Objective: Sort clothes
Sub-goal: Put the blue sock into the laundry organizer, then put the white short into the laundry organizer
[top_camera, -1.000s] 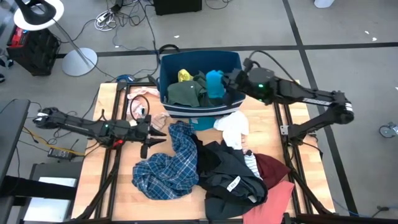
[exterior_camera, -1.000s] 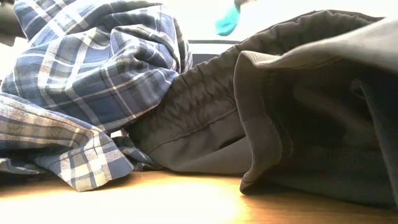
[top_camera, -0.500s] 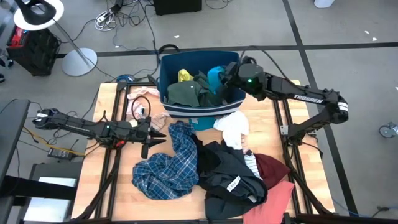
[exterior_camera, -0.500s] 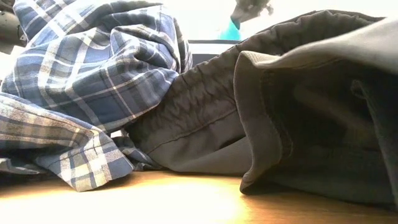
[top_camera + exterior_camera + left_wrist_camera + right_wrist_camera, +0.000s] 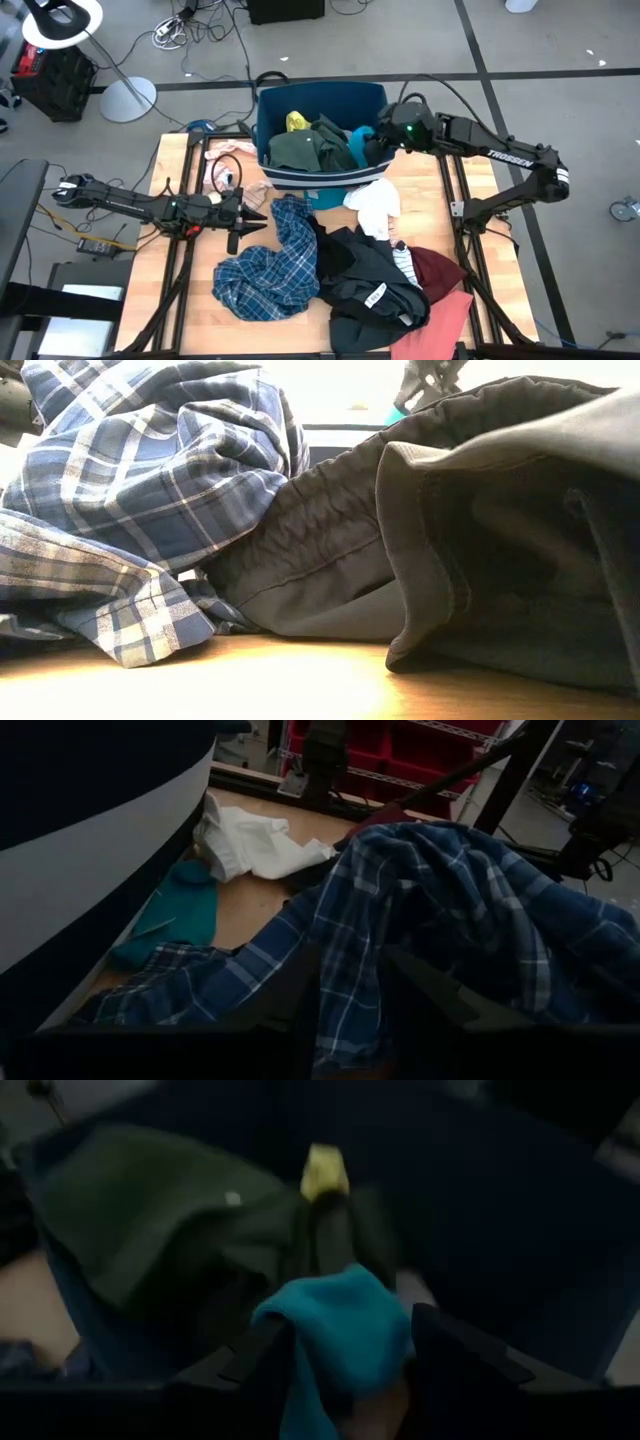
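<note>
The right end effector (image 5: 375, 140) hung half open over the navy bin (image 5: 275, 105), a teal garment (image 5: 357, 143) between its closing fingers beside the dark green (image 5: 300, 150) and yellow (image 5: 296, 122) pieces already inside. The plaid shirt (image 5: 270, 265), black clothing (image 5: 365, 265), white piece (image 5: 377, 205) and maroon one (image 5: 440, 268) remained on the counter (image 5: 180, 160) near the bin; left end effector (image 5: 240, 213) waited, part open, empty

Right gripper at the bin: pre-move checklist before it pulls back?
1. Right gripper open: not ok, fingers closing.
2. Teal garment inside the navy bin: ok.
3. Teal garment free of the fingers: cannot tell, it lies between them in the right wrist view.
4. Left gripper clear of the bin: ok, it sits at the blue plaid shirt.
5. Clothes left on the table: not ok, a pile remains.
</note>
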`<state>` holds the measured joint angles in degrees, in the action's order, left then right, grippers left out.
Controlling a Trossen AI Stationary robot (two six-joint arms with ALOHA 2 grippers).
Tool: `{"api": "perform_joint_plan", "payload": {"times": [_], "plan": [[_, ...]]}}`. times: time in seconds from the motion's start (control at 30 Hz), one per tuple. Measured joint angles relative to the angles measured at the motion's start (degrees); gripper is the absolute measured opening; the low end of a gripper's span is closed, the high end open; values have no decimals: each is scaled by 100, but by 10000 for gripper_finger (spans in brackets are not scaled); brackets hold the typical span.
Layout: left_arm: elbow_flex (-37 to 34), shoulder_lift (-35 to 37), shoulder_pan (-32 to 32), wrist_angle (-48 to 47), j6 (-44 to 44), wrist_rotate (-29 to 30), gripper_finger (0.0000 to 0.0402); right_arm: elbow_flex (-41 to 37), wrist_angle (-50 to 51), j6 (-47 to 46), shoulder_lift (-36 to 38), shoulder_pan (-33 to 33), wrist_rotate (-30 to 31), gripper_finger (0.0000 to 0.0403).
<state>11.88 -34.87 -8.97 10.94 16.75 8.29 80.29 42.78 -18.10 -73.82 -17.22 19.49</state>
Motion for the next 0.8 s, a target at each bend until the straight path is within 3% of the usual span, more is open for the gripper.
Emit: {"api": "perform_joint_plan", "payload": {"times": [0.5, 0.8], "plan": [[0, -2, 0, -6, -159, 7, 113, -4, 369, -135, 10, -126, -1065, 180], [0, 0, -2, -2, -347, 13, 113, -4, 363, 383, 201, 607, -488, 173]]}}
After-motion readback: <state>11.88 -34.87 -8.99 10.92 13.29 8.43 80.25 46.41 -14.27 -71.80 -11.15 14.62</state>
